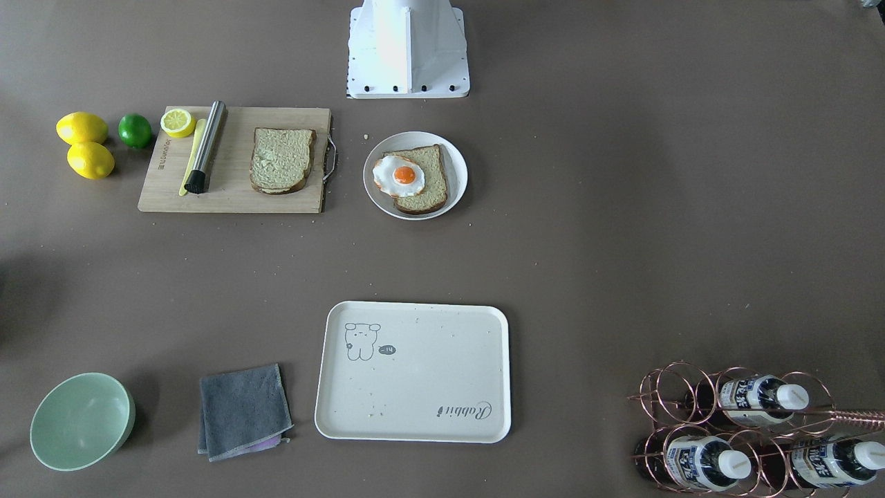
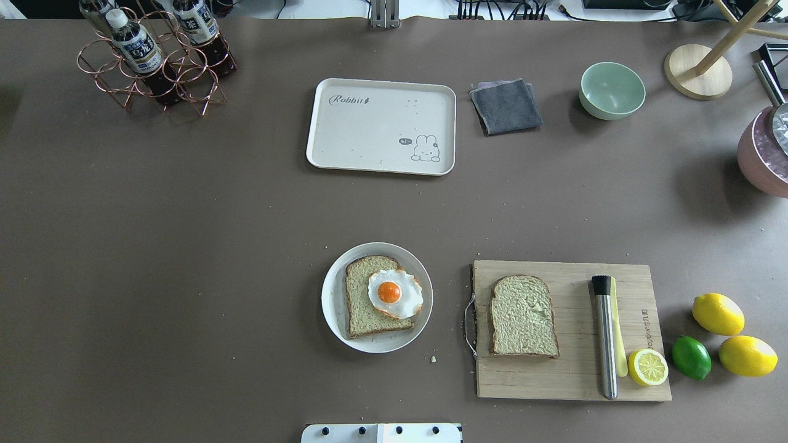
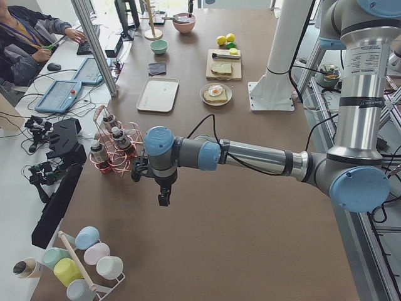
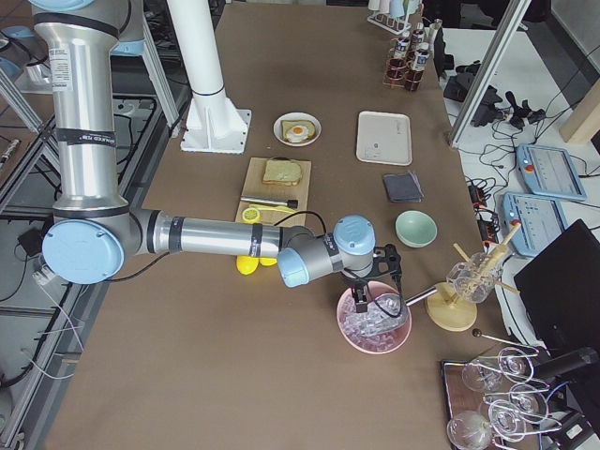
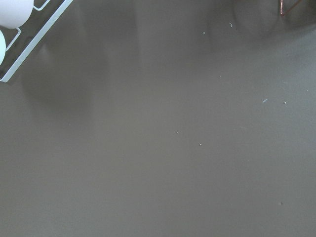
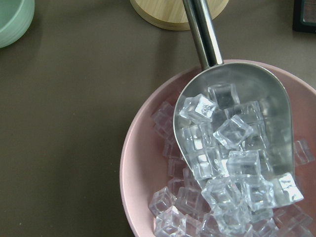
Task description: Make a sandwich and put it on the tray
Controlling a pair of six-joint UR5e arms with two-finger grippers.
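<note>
A round white plate (image 2: pixel 330 301) near the robot's base holds one bread slice (image 2: pixel 360 311) with a fried egg (image 2: pixel 394 293) on it. A second bread slice (image 2: pixel 523 315) lies on the wooden cutting board (image 2: pixel 572 375) to the plate's right. The cream tray (image 2: pixel 369 126) with the "Rabbit" script lies bare at the table's far side. My left gripper (image 3: pixel 163 198) hangs over the table's left end, far from the food. My right gripper (image 4: pixel 362 302) hangs over a pink bowl of ice (image 4: pixel 375 328). I cannot tell whether either is open or shut.
A metal tube (image 2: pixel 605 335), a lemon half (image 2: pixel 647 367), two lemons (image 2: pixel 717 314) and a lime (image 2: pixel 691 357) are on or beside the board. A grey cloth (image 2: pixel 506 106) and a green bowl (image 2: pixel 612 90) lie right of the tray, a bottle rack (image 2: pixel 154 61) at far left.
</note>
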